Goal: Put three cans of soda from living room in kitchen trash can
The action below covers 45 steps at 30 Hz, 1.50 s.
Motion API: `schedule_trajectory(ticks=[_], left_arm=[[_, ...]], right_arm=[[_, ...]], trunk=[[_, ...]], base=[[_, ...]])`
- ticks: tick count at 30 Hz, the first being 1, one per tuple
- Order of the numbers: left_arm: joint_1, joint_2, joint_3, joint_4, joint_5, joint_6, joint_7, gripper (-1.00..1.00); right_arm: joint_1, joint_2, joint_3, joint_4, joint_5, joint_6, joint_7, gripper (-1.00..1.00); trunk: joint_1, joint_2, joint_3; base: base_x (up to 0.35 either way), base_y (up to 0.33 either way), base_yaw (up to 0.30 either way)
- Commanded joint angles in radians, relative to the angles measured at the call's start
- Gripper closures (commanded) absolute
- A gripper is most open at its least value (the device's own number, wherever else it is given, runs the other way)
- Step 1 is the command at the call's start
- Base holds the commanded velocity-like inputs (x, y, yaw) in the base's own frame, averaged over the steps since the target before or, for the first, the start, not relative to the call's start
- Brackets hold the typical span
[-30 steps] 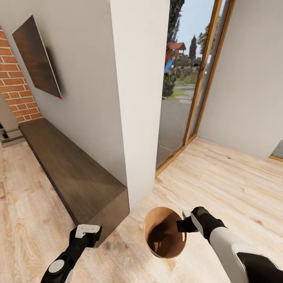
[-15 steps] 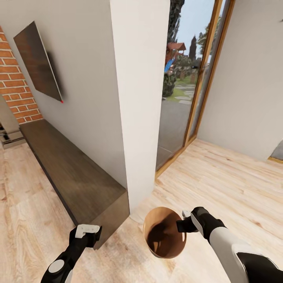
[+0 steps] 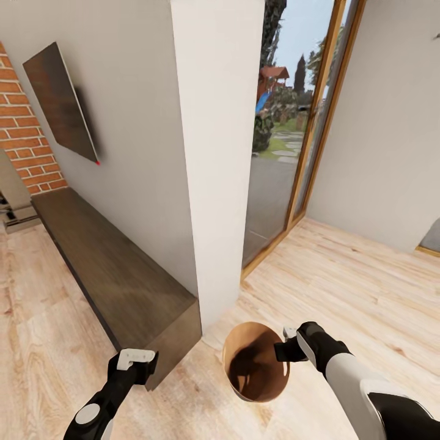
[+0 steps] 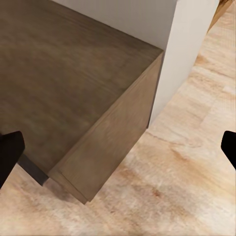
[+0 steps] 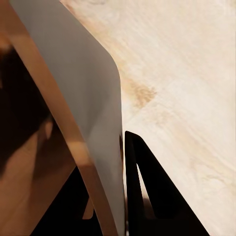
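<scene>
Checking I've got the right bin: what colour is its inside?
Coppery brown inside the trash can, pale grey outside; clearest in the head view.

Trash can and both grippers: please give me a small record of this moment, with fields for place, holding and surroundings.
trash can: carried off the floor, coppery inside, no cans seen inside
right gripper: shut on the bin's rim, one finger inside, one outside
left gripper: open, empty, above the corner of the dark wood cabinet
floor: light wood planks
ahead: white pillar, glass door
left wall: TV, red brick
</scene>
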Motion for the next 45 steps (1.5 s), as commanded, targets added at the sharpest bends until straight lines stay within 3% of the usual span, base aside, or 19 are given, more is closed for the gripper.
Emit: schedule_trajectory(ticks=[1,45], left_arm=[[0.0,0.0,0.0,0.0,0.0,0.0,0.0,-1.0],[0.0,0.0,0.0,0.002,-0.002,0.0,0.001,-1.0]], right_arm=[[0.0,0.0,-0.006,0.0,-0.018,0.002,0.006,1.0],[0.001,-0.001,-0.006,-0.002,-0.018,0.002,0.006,1.0]], trunk=[[-0.004,0.007,0.003],[-0.173,0.315,0.141]], base=[[0.0,0.0,0.0],[0.0,0.0,0.0]])
